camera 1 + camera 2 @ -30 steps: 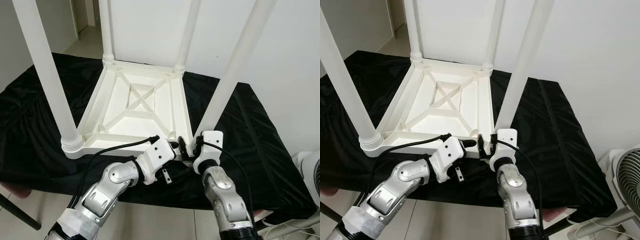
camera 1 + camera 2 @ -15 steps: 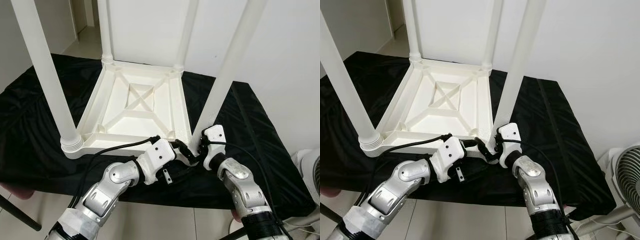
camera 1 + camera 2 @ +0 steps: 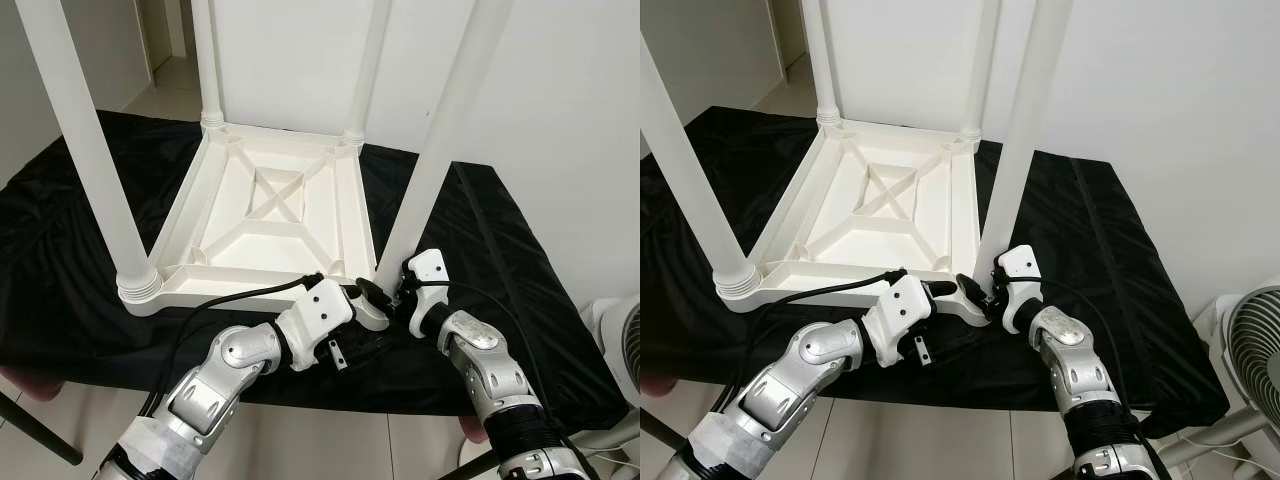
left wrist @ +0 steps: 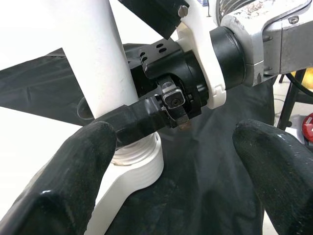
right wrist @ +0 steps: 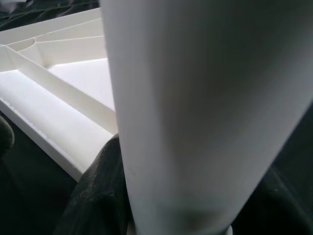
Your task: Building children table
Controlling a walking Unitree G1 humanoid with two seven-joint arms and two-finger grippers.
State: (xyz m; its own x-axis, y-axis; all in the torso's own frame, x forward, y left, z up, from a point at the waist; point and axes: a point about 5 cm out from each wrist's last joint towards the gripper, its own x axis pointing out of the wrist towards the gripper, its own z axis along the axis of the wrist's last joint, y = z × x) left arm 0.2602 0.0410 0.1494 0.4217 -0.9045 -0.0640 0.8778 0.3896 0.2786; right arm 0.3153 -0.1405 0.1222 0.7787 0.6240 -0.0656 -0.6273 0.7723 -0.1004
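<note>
A white children's table (image 3: 270, 215) lies upside down on a black cloth (image 3: 500, 250), its legs pointing up. My right gripper (image 3: 393, 291) is shut on the base of the near right leg (image 3: 440, 150); in the right wrist view that leg (image 5: 205, 112) stands between its black fingers (image 5: 98, 196). My left gripper (image 3: 366, 300) is open right beside it at the same corner, holding nothing. The left wrist view has its two fingers (image 4: 73, 181) spread wide, facing the leg's ribbed collar (image 4: 134, 161) and the right gripper's finger (image 4: 142, 117).
The near left leg (image 3: 95, 170) and two far legs (image 3: 208, 60) rise high in front of me. A white wall stands close behind the table. A fan (image 3: 1250, 350) sits on the floor at the right. The cloth's front edge runs just under my arms.
My right forearm has swung out to the right while its gripper stayed at the near right leg's base. The left arm has hardly moved. The camera shifted slightly.
</note>
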